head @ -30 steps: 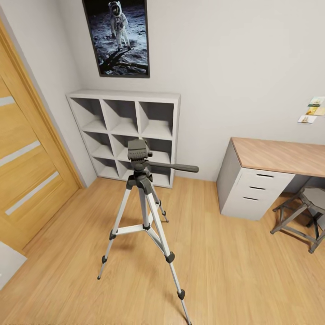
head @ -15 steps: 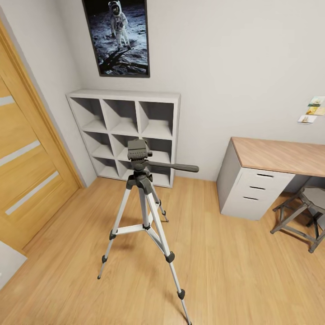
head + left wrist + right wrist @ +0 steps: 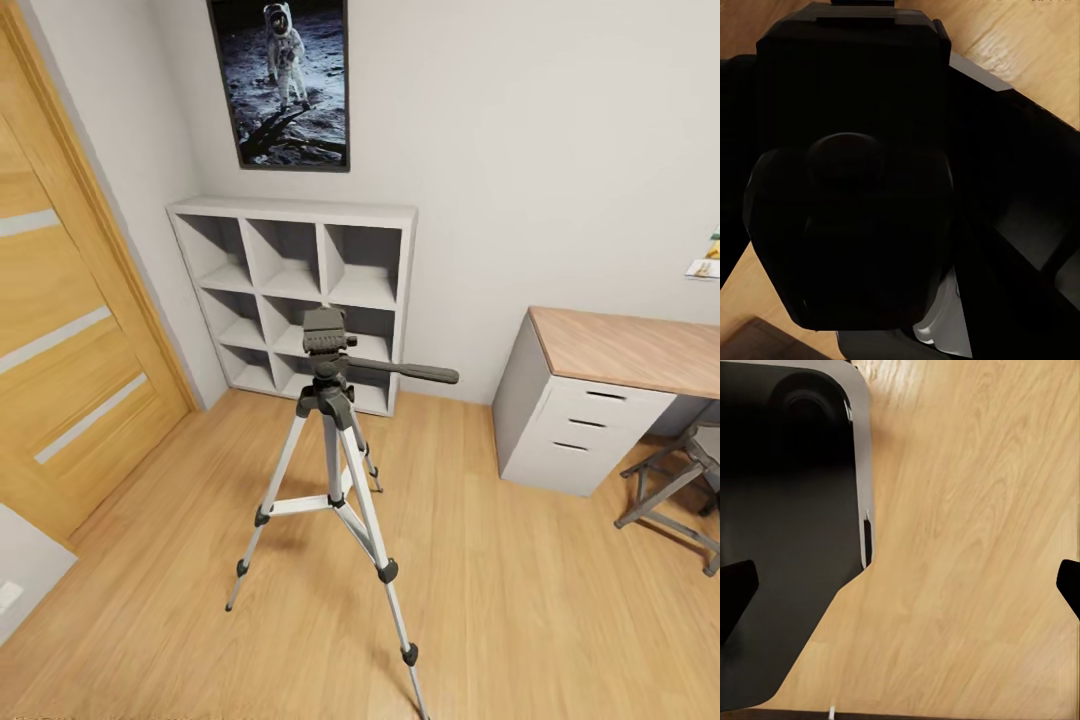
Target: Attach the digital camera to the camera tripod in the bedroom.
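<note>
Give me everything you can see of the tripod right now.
The camera tripod stands upright on the light wood floor, legs spread, in front of the white cube shelf. It has thin silver telescoping legs with black joints and feet, braces to a centre column, and a dark grey head whose long pan handle points toward the desk. Nothing is mounted on the head.

Standing upright on spread silver legs: camera tripod, black head bare, pan handle level, pointing toward the desk side.

place: home bedroom | signs: astronaut poster, white cube shelf, wooden door, drawer worktop, plank floor
</note>
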Robot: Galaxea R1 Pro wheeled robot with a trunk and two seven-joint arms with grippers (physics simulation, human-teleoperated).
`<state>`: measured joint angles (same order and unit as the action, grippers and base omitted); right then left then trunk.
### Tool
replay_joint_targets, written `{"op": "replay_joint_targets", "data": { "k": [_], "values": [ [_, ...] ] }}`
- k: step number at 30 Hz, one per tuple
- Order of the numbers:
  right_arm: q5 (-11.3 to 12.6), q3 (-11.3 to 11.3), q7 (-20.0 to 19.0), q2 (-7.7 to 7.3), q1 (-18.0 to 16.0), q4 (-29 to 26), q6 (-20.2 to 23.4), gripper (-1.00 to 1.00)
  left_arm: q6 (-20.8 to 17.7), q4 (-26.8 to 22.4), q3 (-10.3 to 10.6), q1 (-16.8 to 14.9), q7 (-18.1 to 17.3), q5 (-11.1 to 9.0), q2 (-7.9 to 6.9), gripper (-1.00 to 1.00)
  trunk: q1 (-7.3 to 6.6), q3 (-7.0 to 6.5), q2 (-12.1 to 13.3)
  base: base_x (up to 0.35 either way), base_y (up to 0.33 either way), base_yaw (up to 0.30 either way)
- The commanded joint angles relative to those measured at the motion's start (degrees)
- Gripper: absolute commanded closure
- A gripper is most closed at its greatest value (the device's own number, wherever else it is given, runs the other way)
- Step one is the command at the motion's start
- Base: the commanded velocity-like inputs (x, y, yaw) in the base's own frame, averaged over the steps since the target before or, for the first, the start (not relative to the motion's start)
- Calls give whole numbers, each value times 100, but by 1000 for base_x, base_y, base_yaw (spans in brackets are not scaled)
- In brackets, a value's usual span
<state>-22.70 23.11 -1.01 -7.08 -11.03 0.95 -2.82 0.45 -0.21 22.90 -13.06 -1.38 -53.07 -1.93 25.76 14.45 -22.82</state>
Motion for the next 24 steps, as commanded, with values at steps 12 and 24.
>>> {"op": "replay_joint_targets", "data": {
  "k": [12,24],
  "values": [
    [-42,45,-28,-24,-5,10,-17,-100,7,3,48,-4,-14,-45,-2,100,3,10,-10,0,0,30],
    [-42,55,-12,-37,-5,-6,-27,-100,2,3,48,-4,-13,-43,5,100,3,10,-10,0,0,1]
  ]
}}
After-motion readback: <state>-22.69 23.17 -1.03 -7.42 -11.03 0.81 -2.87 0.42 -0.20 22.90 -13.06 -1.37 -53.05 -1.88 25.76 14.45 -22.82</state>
